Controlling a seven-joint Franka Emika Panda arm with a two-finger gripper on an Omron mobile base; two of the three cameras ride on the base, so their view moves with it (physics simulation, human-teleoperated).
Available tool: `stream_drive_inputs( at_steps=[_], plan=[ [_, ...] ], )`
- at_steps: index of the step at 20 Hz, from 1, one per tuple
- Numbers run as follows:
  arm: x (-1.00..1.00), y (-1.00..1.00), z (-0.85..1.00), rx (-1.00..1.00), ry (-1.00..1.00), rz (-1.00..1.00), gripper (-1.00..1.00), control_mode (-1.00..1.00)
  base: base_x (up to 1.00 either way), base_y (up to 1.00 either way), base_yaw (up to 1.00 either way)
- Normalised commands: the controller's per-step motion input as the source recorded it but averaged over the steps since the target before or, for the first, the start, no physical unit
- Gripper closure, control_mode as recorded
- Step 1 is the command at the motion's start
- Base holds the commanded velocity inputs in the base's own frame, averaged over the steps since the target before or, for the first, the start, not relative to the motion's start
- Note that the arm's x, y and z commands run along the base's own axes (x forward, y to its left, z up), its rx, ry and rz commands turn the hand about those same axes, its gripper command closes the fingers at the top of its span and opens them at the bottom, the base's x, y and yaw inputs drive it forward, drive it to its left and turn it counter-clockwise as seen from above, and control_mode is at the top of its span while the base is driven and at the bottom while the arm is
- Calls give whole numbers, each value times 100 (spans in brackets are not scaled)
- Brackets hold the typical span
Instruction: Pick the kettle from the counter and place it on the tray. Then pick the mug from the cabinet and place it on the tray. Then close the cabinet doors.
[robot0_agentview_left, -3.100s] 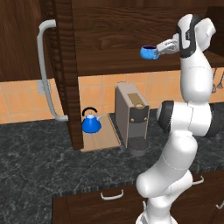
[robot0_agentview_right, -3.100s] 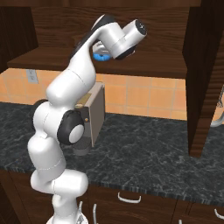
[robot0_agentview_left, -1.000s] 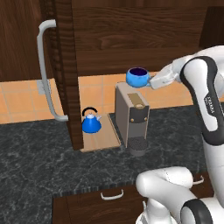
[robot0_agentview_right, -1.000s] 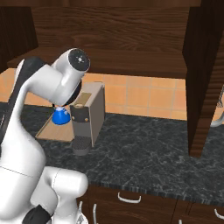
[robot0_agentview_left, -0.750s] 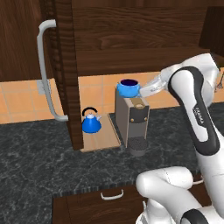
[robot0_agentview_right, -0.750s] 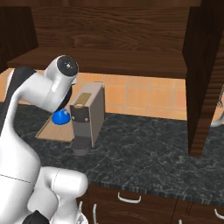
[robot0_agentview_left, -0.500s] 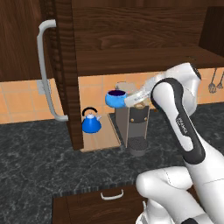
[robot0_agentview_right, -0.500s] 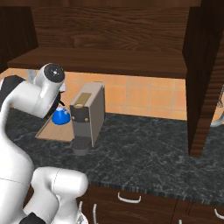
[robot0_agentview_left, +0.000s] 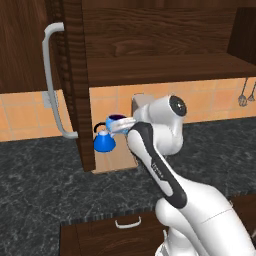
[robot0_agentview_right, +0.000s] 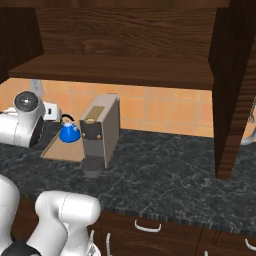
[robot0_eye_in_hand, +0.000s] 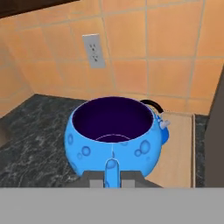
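The gripper (robot0_eye_in_hand: 112, 171) grasps the mug (robot0_eye_in_hand: 113, 133) by its handle above the tray (robot0_eye_in_hand: 178, 151) beside the kettle (robot0_agentview_left: 104, 142); it looks rigid, light, glossy, possibly slippery

**No readable text anywhere in the scene**

No lettering, brand, number or sign can be read on any surface. The grey box-shaped coffee machine (robot0_agentview_right: 100, 134), standing on the dark marbled stone counter (robot0_agentview_right: 165, 175), carries a tan top panel and small round marks on its front, but nothing legible. The small bright blue mug (robot0_eye_in_hand: 113, 138) has only darker blue bubble-like spots. The white wall socket (robot0_eye_in_hand: 93, 50) on the orange tiles behind the mug shows plain slots and no writing. The dark wood cabinet (robot0_agentview_left: 150, 45) above the machine is unmarked.
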Motion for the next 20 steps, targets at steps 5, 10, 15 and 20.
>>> stream_drive_inputs(
  at_steps=[5,10,15,20],
  plan=[
    [38,1,-42,0,15,-5,100,-100,0,0,0],
    [43,2,-63,-4,10,-1,100,-100,0,0,0],
    [52,12,-85,-15,1,-6,100,-100,0,0,0],
    [44,5,-68,-9,3,-6,100,-100,0,0,0]
  ],
)
